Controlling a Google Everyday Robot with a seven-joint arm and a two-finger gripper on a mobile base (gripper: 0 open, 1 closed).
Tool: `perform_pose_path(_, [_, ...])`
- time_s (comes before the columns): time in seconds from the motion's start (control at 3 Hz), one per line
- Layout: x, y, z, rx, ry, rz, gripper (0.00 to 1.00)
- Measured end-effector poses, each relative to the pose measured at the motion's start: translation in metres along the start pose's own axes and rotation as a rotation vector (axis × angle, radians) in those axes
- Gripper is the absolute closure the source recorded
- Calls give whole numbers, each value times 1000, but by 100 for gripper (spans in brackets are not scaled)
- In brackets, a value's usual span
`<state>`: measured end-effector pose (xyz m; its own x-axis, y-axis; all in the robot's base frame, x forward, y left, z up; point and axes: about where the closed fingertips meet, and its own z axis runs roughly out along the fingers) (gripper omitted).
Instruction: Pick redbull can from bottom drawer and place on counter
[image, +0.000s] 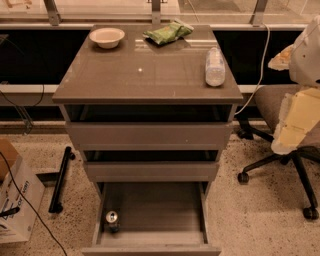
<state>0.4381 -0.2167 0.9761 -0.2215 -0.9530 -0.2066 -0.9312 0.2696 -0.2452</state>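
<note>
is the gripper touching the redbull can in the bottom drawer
Apart. The camera view shows the gripper at the right edge, beside the counter, while the redbull can stands in the front-left corner of the bottom drawer.

The glossy slab bench (150, 75) and the flat-fronted bottom drawer (160, 205) at 6 o'clock are grey-brown. In the drawer, the slim metal redbull can (112, 219) shows a silver top over a dark bluish body. The blocky gripper (290, 127), at 3 o'clock, is pale cream-yellow. The round bowl (107, 37) is cream, the crinkled packet (167, 31) green.
</note>
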Motion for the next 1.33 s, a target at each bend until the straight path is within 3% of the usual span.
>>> perform_pose_path(0.33, [-1,0,0,3,-2,1,0])
perform_pose_path(0.67, [-13,8,20,-30,-61,6,0])
perform_pose_path(1.0, [-30,18,52,-73,-70,-24,0])
perform_pose_path(1.33, [-45,26,87,-101,-160,-16,0])
